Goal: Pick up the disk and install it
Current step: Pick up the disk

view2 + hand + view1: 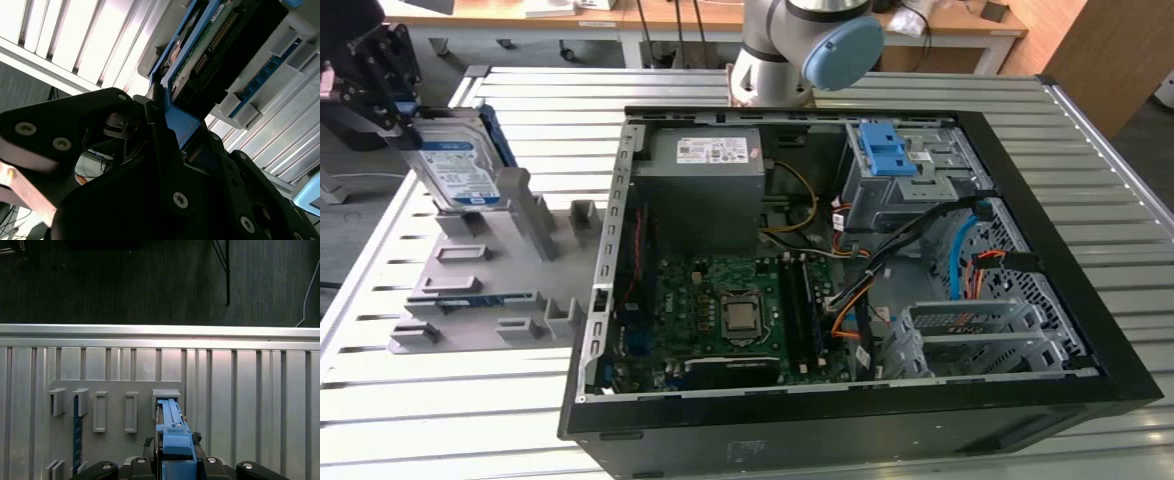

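Here we see gripper [398, 112] clamped on disk [458, 172] by blue carrier edge; disk upright at grey rack [500, 300], exterior view's left of open computer case [1118, 375]; white-and-blue label print unreadable.

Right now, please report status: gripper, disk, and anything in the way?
Gripper shut on the blue frame of the disk. Disk upright at the grey rack, outside the case. Cables cross the open case.

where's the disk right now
At the exterior view's left, the disk stands on edge at the grey rack beside the open computer case, with the gripper closed on it.
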